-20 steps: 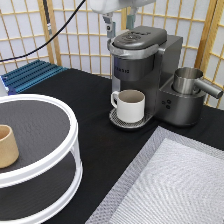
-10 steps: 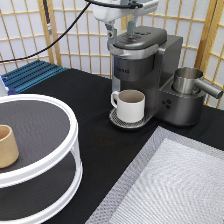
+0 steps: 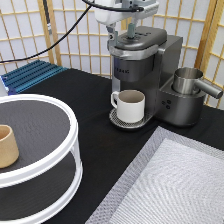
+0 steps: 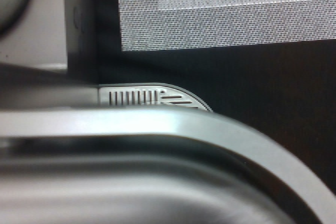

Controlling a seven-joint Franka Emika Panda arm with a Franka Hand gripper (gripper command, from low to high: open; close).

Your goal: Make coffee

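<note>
Before a paper shoji screen (image 3: 75, 35), the gripper (image 3: 120, 36) hovers, fingers parted and empty, at the coffee maker's (image 3: 142, 75) twelve o'clock lid; no coffee pod — likely light, thin-walled, best pinched at its rim — shows.

The exterior view looks down across the table (image 3: 90, 130) from the front, facing the coffee machine (image 3: 145, 75). The wrist view looks straight down from just above the machine's lid. Both share the drip tray (image 4: 154, 97).

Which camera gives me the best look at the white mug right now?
The exterior view: the white mug stands whole on the coffee maker's drip tray, under the gripper at the lid. The wrist view shows the machine's lid and the drip tray's grille, no mug.
</note>
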